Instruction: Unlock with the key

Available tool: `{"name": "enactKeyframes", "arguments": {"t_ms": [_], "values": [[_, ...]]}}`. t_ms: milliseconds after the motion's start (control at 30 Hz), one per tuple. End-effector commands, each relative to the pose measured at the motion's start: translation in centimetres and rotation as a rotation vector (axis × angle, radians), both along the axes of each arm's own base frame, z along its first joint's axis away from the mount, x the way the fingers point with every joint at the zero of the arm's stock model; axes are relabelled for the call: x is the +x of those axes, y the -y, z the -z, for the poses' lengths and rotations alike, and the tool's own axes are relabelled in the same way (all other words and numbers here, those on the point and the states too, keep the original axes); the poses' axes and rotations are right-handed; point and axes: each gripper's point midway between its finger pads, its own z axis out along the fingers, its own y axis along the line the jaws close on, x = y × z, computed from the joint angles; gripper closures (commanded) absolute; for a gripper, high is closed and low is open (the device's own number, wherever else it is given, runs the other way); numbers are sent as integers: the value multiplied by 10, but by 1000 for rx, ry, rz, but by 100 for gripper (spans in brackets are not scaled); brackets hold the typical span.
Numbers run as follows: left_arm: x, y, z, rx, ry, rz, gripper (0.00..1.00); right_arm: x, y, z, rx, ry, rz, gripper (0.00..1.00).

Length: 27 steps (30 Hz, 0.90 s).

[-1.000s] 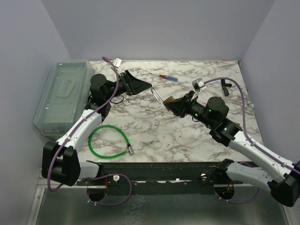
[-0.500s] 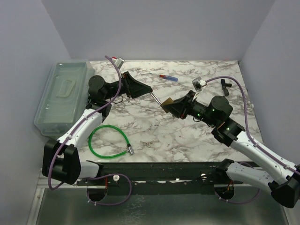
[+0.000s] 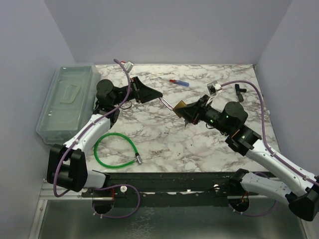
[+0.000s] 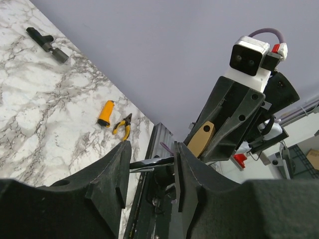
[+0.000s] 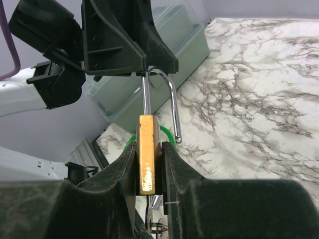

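My right gripper (image 3: 186, 110) (image 5: 148, 149) is shut on the brass padlock (image 3: 180, 105) (image 5: 147, 154), held above the table with its body upright between the fingers. The silver shackle (image 3: 168, 103) (image 5: 162, 87) stands open, one leg out of the body. The key (image 5: 149, 216) pokes out under the padlock, seen edge on, with a wire ring below it. My left gripper (image 3: 158, 95) (image 4: 151, 159) has come onto the top of the shackle (image 4: 149, 163), which crosses the gap between its open jaws. The padlock body (image 4: 202, 139) shows just beyond.
A clear lidded box (image 3: 67, 102) stands at the left. A green cable loop (image 3: 115, 149) lies near the front. A red and blue pen (image 3: 179, 82) and a black T-piece (image 3: 241, 92) (image 4: 47, 44) lie at the back. Yellow pliers (image 4: 123, 127) and an orange piece (image 4: 105, 113) lie at the table's right edge.
My left gripper's jaws have narrowed around the shackle. The right gripper kept its hold on the padlock, shifting it only slightly.
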Motion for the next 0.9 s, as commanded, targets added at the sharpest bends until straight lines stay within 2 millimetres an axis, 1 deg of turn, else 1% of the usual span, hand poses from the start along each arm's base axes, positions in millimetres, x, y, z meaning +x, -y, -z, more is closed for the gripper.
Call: {"name": "enactKeyframes", "arguments": {"t_ms": [0, 33, 200, 300, 367, 433, 500, 600, 733, 867], "values": [[-5, 0, 1, -7, -10, 35, 53, 25, 26, -38, 59, 75, 200, 100], [-5, 1, 2, -7, -14, 36, 49, 29, 30, -35, 56, 69, 231, 100], [1, 0, 6, -8, -52, 35, 33, 35, 28, -23, 28, 50, 243, 100], [6, -5, 6, -14, -54, 2, 27, 38, 27, -17, 13, 37, 253, 100], [14, -12, 7, -22, -64, -48, 24, 38, 28, -14, 9, 34, 255, 100], [29, -24, 12, -27, -99, -126, 20, 39, 29, -12, 4, 29, 264, 100], [43, -40, 15, -40, -130, -206, 19, 40, 30, -8, -8, 22, 271, 100], [58, -57, 22, -57, -177, -287, 19, 44, 30, 4, -37, 3, 286, 100], [66, -65, 27, -57, -199, -324, 19, 54, 25, 31, -92, -43, 299, 100], [72, -69, 35, -32, -217, -369, 20, 65, 13, 65, -139, -99, 288, 100]]}}
